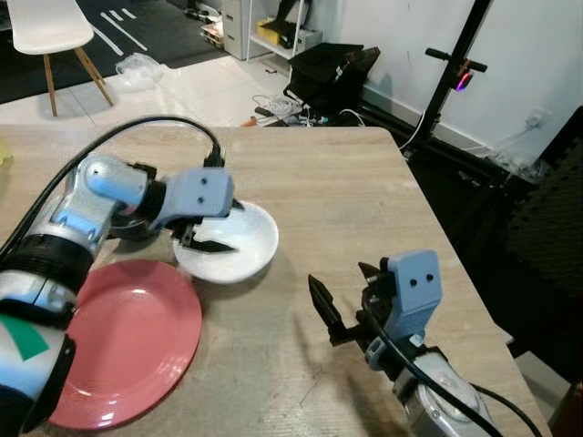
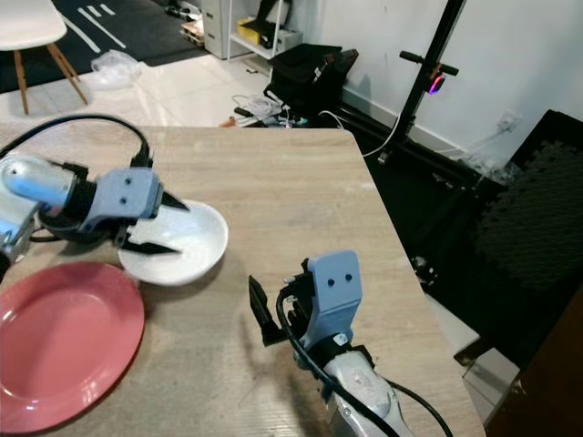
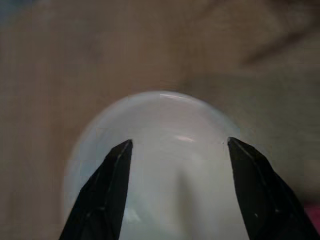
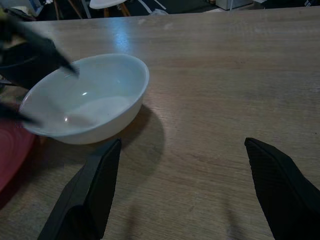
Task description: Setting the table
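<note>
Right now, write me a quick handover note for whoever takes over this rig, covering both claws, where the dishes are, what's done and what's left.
Left claw: open, fingers spread over the white bowl, one finger above the rim, one inside; nothing clamped.
Right claw: open, holding nothing, hovering low over bare wooden table, pointed toward the bowl.
Dishes: the bowl sits upright on the table, just beyond the red plate, which lies flat near the table's near left edge. Whether their rims touch is unclear.
Done: plate and bowl are on the table.
Left: probably positioning or releasing the bowl, then any remaining tableware.
</note>
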Controlling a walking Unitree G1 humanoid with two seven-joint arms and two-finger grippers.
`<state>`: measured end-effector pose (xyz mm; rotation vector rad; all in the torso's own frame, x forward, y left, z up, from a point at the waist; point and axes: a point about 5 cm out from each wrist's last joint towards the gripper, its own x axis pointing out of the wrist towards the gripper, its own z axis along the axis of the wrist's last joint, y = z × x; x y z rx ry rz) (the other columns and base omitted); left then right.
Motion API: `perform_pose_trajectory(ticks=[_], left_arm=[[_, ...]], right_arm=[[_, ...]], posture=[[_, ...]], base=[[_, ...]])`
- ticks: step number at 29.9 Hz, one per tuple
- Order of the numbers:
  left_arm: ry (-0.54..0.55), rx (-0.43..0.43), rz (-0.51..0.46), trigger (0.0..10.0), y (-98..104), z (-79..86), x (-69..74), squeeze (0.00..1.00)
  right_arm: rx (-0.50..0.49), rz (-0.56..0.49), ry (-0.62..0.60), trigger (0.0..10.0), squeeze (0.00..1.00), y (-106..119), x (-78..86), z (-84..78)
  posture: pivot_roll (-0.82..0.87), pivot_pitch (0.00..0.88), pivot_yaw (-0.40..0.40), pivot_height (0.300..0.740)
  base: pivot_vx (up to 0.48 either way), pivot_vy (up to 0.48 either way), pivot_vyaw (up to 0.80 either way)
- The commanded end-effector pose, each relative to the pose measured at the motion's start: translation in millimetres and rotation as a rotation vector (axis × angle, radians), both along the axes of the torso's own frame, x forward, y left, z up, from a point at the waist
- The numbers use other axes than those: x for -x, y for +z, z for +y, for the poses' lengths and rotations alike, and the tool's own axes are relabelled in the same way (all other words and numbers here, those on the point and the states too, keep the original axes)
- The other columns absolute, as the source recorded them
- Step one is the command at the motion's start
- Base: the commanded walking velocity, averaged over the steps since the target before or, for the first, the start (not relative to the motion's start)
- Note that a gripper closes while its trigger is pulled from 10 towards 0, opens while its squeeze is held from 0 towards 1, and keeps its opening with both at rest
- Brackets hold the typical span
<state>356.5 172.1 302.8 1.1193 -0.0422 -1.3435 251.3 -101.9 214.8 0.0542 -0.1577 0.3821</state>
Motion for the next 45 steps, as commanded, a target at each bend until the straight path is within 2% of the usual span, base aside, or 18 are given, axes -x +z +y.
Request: perform_pose_trajectory(ticks=[1,7,12,14,15,17,18,20,22,23,24,26,35,42,45], left_arm=[[-0.019,-0.017,0.017,10.0,-2.0,1.8,4.8,0.00],[-0.031,-0.021,0.046,10.0,-18.3,2.6,11.0,0.00],[-0.028,-0.077,0.097,10.0,-47.0,4.1,15.9,0.00],[-0.028,-0.077,0.097,10.0,-47.0,4.1,15.9,0.00],[-0.006,-0.089,0.082,10.0,-54.1,4.5,13.3,0.00],[0.064,-0.143,-0.057,10.0,-67.0,3.2,1.5,0.00],[0.064,-0.143,-0.057,10.0,-67.0,3.2,1.5,0.00],[0.117,-0.131,-0.131,10.0,-68.9,1.0,-6.6,0.00],[0.137,-0.120,-0.144,10.0,-68.0,0.5,-8.5,0.00],[0.154,-0.103,-0.166,2.3,-66.4,-0.9,-10.3,0.00],[0.154,-0.103,-0.166,2.3,-66.4,-0.9,-10.3,0.00],[0.167,-0.092,-0.191,0.0,-64.9,-2.3,-12.0,0.00],[0.158,-0.025,-0.254,0.0,-54.4,-6.9,-16.0,0.00],[0.161,-0.001,-0.258,0.0,-52.0,-7.0,-15.2,0.00],[0.201,0.078,-0.252,0.0,-46.9,-8.1,-17.6,0.00]], right_arm=[[-0.006,0.013,-0.010,10.0,0.00,-3.7,1.1,-0.9],[-0.009,0.015,-0.005,10.0,0.00,-5.0,-0.6,1.3],[-0.009,0.016,-0.006,10.0,0.00,-6.1,-2.4,1.9],[-0.009,0.016,-0.006,10.0,0.00,-6.1,-2.4,1.9],[-0.010,0.016,-0.006,10.0,0.00,-6.1,-2.4,2.0],[-0.010,0.016,-0.006,10.0,0.00,-6.3,-2.9,2.0],[-0.010,0.016,-0.006,10.0,0.00,-6.3,-2.9,2.0],[-0.012,0.012,-0.007,10.0,0.00,-5.5,-3.0,1.8],[-0.012,0.010,-0.008,10.0,0.00,-5.1,-3.3,1.5],[-0.012,0.007,-0.017,10.0,0.00,-4.9,-3.7,-0.1],[-0.012,0.007,-0.017,10.0,0.00,-4.9,-3.7,-0.1],[-0.014,0.006,-0.022,10.0,0.00,-5.1,-3.9,-1.0],[-0.020,0.003,-0.022,10.0,0.00,-4.9,-4.9,0.0],[-0.024,0.002,-0.022,10.0,0.00,-5.2,-6.0,0.4],[-0.027,0.003,-0.024,10.0,0.00,-5.9,-5.9,0.4]], posture=[[0.01,0.187,0.047,0.740],[0.02,0.185,0.045,0.740],[0.01,0.177,0.039,0.740],[0.01,0.177,0.039,0.740],[0.01,0.176,0.038,0.740],[0.01,0.172,0.038,0.740],[0.01,0.172,0.038,0.740],[0.00,0.171,0.040,0.740],[0.00,0.168,0.043,0.740],[0.00,0.166,0.044,0.740],[0.00,0.166,0.044,0.740],[0.00,0.164,0.045,0.740],[0.01,0.162,0.046,0.740],[0.01,0.162,0.046,0.740],[0.02,0.159,0.054,0.740]], base=[[0.000,0.000,0.00],[0.000,0.000,0.00],[0.000,0.000,0.00],[0.000,0.000,0.00],[0.000,0.000,0.00],[0.000,0.000,0.00],[0.000,0.000,0.00],[0.000,0.000,0.00],[0.000,0.000,0.00],[0.000,0.000,0.00],[0.000,0.000,0.00],[0.000,0.000,0.00],[0.000,0.000,0.00],[0.000,0.000,0.00],[0.000,0.000,0.00]])
